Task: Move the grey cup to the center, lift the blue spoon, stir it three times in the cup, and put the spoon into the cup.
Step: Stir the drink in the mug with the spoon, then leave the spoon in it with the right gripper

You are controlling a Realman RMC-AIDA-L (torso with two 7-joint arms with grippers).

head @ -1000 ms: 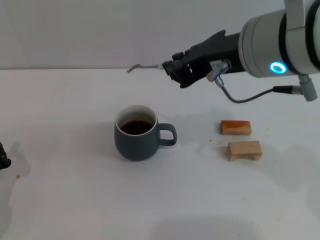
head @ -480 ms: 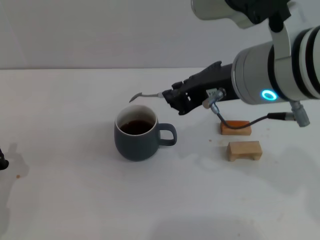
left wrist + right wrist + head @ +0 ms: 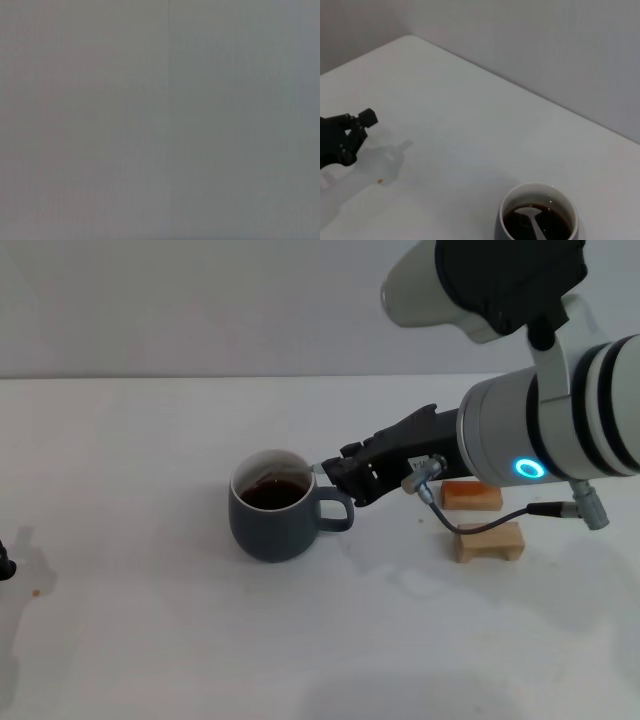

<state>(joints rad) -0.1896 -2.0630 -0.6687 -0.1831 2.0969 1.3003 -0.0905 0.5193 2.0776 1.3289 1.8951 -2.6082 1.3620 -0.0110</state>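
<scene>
Right gripper (image 3: 338, 472) of mine pinched the blue spoon (image 3: 532, 223) by its thin, slippery handle, bowl dipped in the grey cup (image 3: 272, 506). Its drink could spill.

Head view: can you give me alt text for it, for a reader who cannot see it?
The right claw holds the slim blue spoon with its metal bowl dipped into the dark liquid of the squat slate-grey ceramic cup, which stands on a white table. Two small wooden blocks lie to the cup's right; the left claw barely shows at the table's left edge.
</scene>
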